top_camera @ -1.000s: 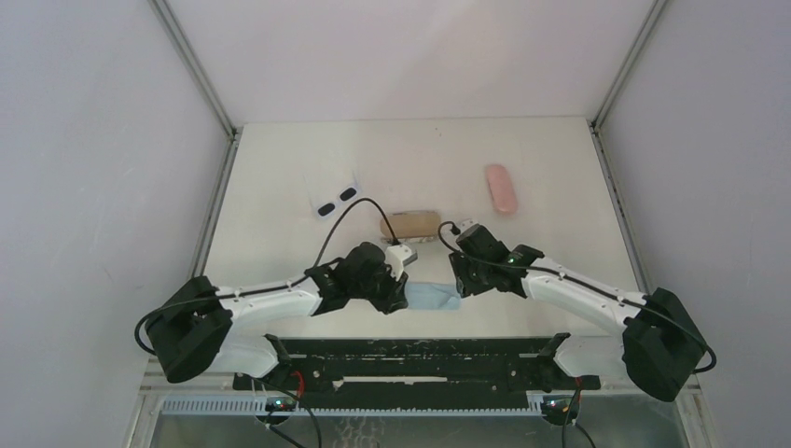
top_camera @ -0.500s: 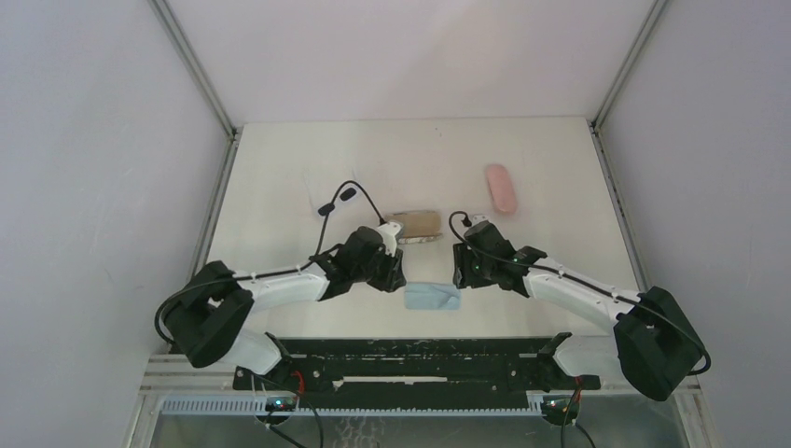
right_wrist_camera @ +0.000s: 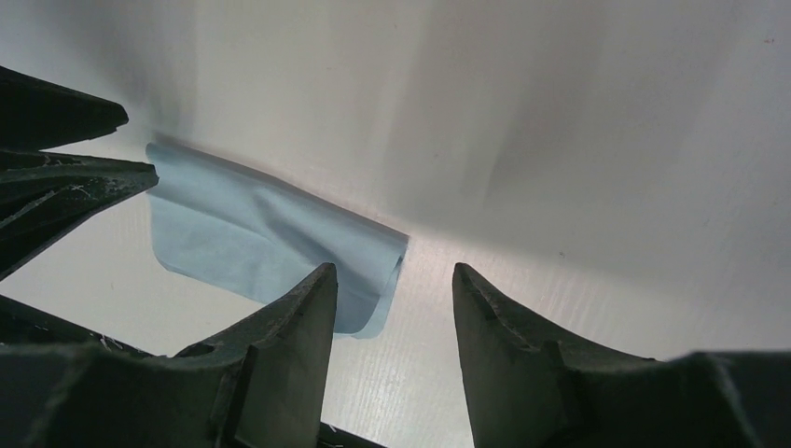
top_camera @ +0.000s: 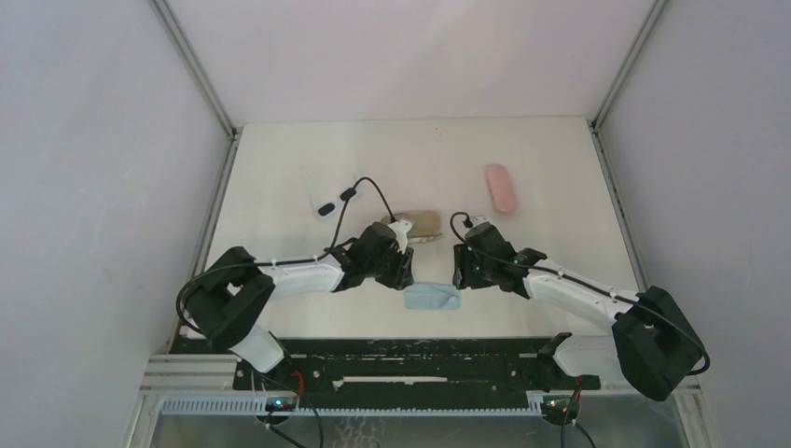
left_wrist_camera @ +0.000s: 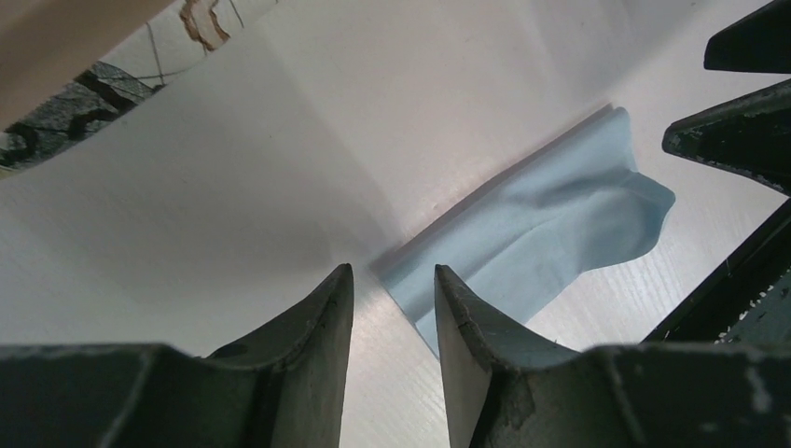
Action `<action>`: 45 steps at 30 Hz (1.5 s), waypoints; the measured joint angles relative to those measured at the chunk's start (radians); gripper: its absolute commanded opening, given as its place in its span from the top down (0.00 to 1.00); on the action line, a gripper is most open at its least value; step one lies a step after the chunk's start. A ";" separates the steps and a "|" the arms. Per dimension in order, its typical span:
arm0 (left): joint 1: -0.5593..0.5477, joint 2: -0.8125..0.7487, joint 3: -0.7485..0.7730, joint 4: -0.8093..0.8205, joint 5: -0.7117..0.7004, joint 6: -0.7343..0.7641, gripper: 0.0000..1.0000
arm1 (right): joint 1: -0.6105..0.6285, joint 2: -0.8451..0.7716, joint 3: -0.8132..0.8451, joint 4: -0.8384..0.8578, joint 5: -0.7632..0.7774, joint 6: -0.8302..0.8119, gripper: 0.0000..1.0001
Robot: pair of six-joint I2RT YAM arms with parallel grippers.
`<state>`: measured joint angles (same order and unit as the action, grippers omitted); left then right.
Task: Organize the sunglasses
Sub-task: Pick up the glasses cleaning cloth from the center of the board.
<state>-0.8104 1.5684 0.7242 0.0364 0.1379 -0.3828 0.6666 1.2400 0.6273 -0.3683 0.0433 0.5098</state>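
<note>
The white-framed sunglasses [top_camera: 328, 203] lie at the far left of the table, partly crossed by the left arm's cable. My left gripper [top_camera: 403, 277] [left_wrist_camera: 392, 273] hangs open just left of a folded light-blue cloth [top_camera: 431, 297] [left_wrist_camera: 550, 219] [right_wrist_camera: 270, 238], with nothing between its fingers. On the cloth's right side my right gripper [top_camera: 459, 278] [right_wrist_camera: 394, 271] is also open and empty, its jaws over the cloth's right edge. Each wrist view shows the other gripper's dark fingers beyond the cloth.
A tan oblong case [top_camera: 415, 224] [left_wrist_camera: 56, 37] lies just behind the two grippers. A pink oval case [top_camera: 501, 189] sits at the back right. The black rail [top_camera: 410, 350] runs along the near edge, close to the cloth.
The left gripper has drawn back from the blue cloth toward the tan case. The cloth now lies alone on the table.
</note>
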 measured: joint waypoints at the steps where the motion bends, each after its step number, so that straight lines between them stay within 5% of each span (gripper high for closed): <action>1: -0.007 0.003 0.005 -0.010 -0.010 0.000 0.57 | 0.000 0.000 -0.003 0.000 0.000 0.000 0.51; 27: -0.140 0.068 0.096 -0.129 -0.220 0.001 0.61 | -0.021 -0.013 -0.034 0.014 -0.004 0.000 0.51; 45: -0.179 0.074 0.096 -0.130 -0.267 0.000 0.97 | -0.031 -0.028 -0.038 0.014 -0.019 -0.002 0.50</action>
<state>-0.9890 1.6424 0.8200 -0.0937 -0.1287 -0.3824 0.6361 1.2118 0.5896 -0.3542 0.0242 0.5083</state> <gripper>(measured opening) 0.064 0.495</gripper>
